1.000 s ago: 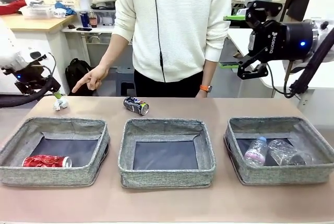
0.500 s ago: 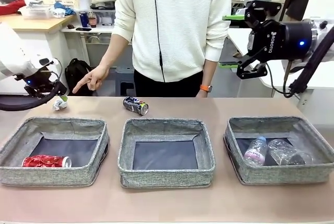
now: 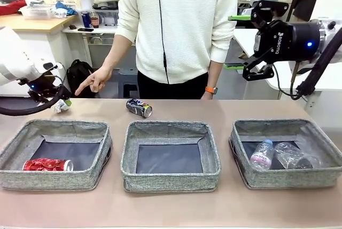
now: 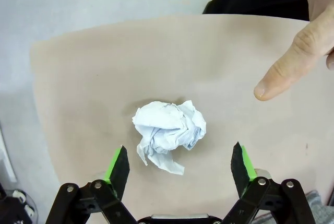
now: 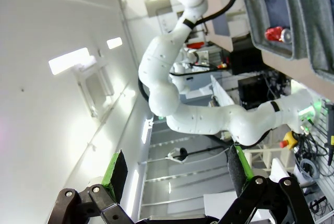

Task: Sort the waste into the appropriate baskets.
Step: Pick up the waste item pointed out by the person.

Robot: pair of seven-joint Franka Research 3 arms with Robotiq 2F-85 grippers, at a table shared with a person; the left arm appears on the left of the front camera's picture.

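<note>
A white paper wad [image 4: 169, 130] lies on the table between the spread fingers of my left gripper [image 4: 180, 164], which is open and not touching it. From the front, the left gripper [image 3: 55, 99] hangs low over the wad [image 3: 62, 107] at the far left. A dark blue soda can [image 3: 139, 108] lies behind the middle basket [image 3: 170, 176]. The left basket [image 3: 56, 178] holds a dented red can [image 3: 47, 165]. In the right basket [image 3: 291, 177] lie a pink-labelled bottle [image 3: 262, 154] and a clear bottle [image 3: 294, 157]. My right gripper [image 3: 249, 45] is open, high at the right.
A person stands at the far edge, with one hand [image 3: 95, 81] and its finger [image 4: 292, 62] pointing down towards the wad. The table's far left corner [image 4: 39, 57] is close to the wad. The right wrist view looks sideways at my left arm [image 5: 209, 119] and the baskets.
My left gripper has come down and to the right, from above the table's left edge to around the paper wad. The right arm and the person's hand have hardly moved.
</note>
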